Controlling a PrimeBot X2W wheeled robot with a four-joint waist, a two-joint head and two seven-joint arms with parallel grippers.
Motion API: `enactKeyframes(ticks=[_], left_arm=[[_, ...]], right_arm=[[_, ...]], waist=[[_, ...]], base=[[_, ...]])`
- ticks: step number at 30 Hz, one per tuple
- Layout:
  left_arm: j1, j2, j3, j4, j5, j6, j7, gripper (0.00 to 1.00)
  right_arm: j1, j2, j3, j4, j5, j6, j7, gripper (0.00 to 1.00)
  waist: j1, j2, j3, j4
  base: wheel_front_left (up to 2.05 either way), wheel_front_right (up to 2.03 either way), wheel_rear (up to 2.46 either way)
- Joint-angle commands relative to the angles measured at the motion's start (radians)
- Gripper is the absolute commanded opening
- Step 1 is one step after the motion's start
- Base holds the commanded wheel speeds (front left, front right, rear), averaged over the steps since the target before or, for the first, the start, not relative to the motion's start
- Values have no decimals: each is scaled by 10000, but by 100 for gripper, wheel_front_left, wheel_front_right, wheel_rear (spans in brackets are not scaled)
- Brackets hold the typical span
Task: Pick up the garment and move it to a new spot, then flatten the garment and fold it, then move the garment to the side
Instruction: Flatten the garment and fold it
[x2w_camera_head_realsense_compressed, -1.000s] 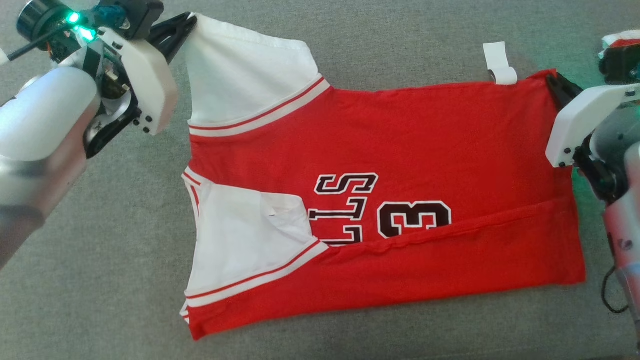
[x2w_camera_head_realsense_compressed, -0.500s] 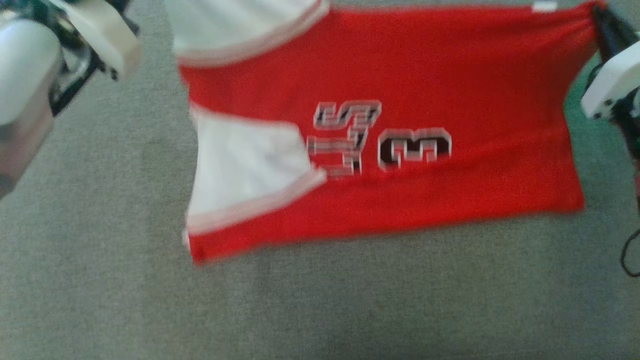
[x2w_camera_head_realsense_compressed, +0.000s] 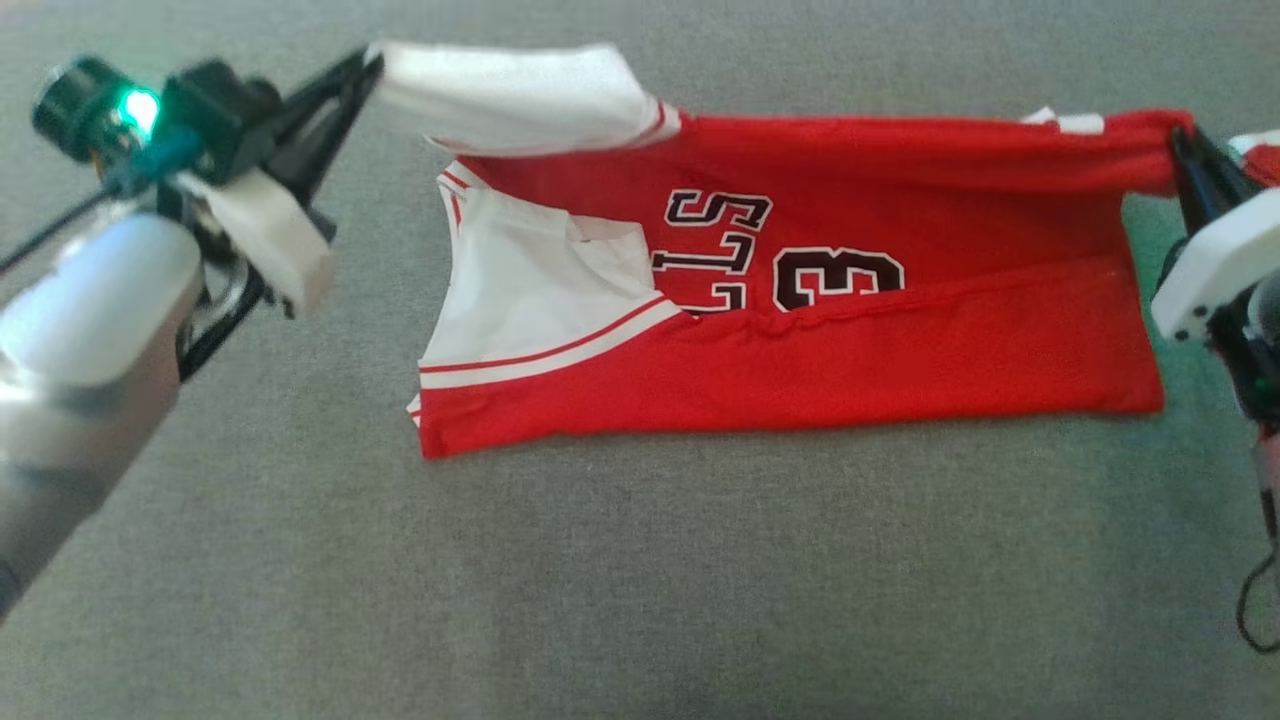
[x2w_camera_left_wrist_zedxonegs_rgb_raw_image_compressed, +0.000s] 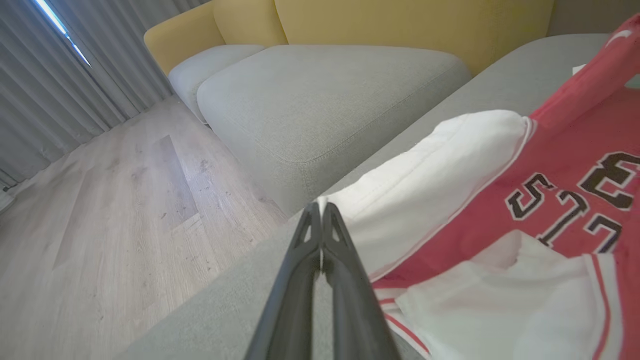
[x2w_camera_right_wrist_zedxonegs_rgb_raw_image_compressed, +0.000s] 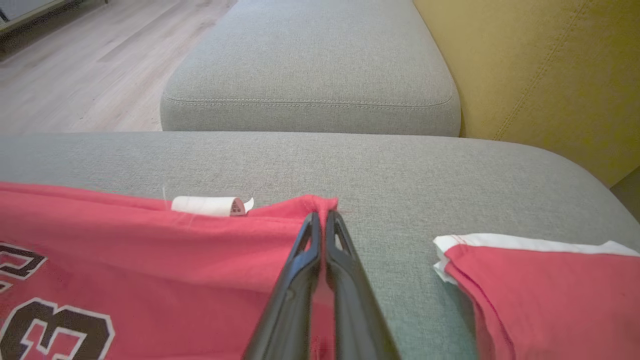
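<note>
- With the left gripper (x2w_camera_head_realsense_compressed: 366, 66), pinching the white sleeve (x2w_camera_head_realsense_compressed: 510, 95) of the red basketball jersey (x2w_camera_head_realsense_compressed: 900, 330); shut tight on the cloth.
- With the right gripper (x2w_camera_head_realsense_compressed: 1180, 140), clamping the far red hem corner, just beside the small white tag (x2w_camera_head_realsense_compressed: 1080, 123); squeezed tight on the cloth too.
- Holding the far long edge up off the seat between both grippers, raised and curling over toward the robot.
- Leaving the near half flat on the grey sofa seat (x2w_camera_head_realsense_compressed: 640, 580), with the near edge already folded up over part of the letters and number.
- Lying long from left to right: sleeves and neck at the left end, hem at the right end.
- Gripping one end each, so neither arm nearer than the other.
- Looks like the middle of a fold: probably next, bringing the lifted edge toward the robot and laying it down over the near half, both ends kept level.
- Worth minding the second red garment (x2w_camera_right_wrist_zedxonegs_rgb_raw_image_compressed: 550, 290), lying on the seat just right of the right gripper, apart from the jersey.
</note>
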Motion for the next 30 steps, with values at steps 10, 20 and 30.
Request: enactKeyframes(ticks=[10,20,30], left_arm=[[1419,970,312,-1184,-253,348,-287,0],[2890,1282,314,-2400,-567,1070,-349,0],[4283,1062,1217,-3095,-629,2210,-416,100]], right_arm=[[1803,-109,-438,-1434,39,63,159,0],[2997,281,-803,-2099,115,63,398,0],[3386,892,-1382,-1712,23,63,-202,100]], waist=[[1,-1,-402,239],[1,-1,-337,208],[1,-1,-500,173]], base=[[0,0,0],[0,0,0],[0,0,0]])
